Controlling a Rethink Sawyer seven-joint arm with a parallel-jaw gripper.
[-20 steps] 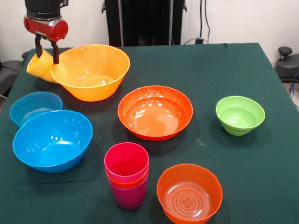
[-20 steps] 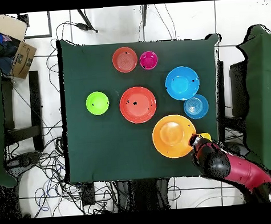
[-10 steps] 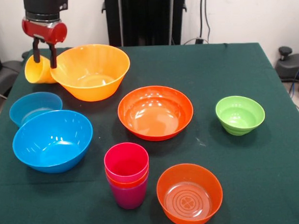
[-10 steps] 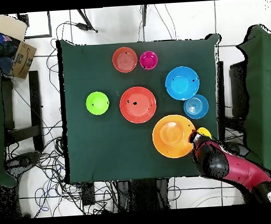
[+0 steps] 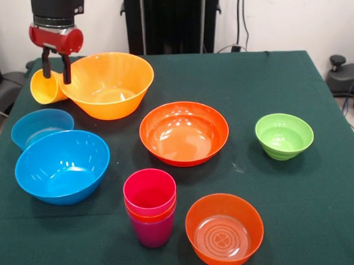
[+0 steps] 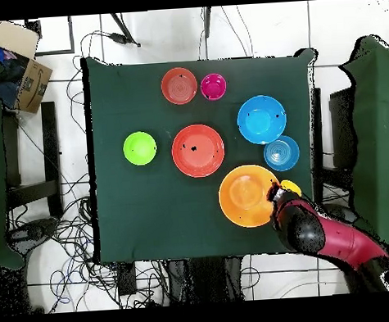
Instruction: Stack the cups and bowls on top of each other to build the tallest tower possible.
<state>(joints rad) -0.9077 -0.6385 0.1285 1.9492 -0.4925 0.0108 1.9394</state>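
The gripper (image 5: 55,66) hangs over the far left corner of the tabletop (image 5: 245,83) in the front view. Its two dark fingers (image 5: 65,69) stand on either side of the wall of the yellow cup (image 5: 43,86), but it is open, not closed on this cup. The cup is tilted, with its mouth turned to the left, and it is just beside the big orange-yellow bowl (image 5: 108,82); I cannot tell if the cup touches the tabletop.

The big orange-yellow bowl stands upright near the far edge. In front of the cup, along the left edge, the small blue bowl (image 5: 40,125) stands, and the big blue bowl (image 5: 62,165) is just beside it, partly covering it. The wide red-orange bowl (image 5: 184,132) is about in the middle of the tabletop. The small green bowl (image 5: 284,134) is toward the right edge, well apart from the others.

Near the front edge there is the tower (image 5: 150,206): a purple cup at the bottom, an orange rim above it and a crimson cup on top, all nested and upright. The small clear orange bowl (image 5: 224,229) stands just beside it, on its right.

In the overhead view the red and black arm (image 6: 330,237) reaches in over the corner of the tabletop, and only a small part of the yellow cup shows beside it.
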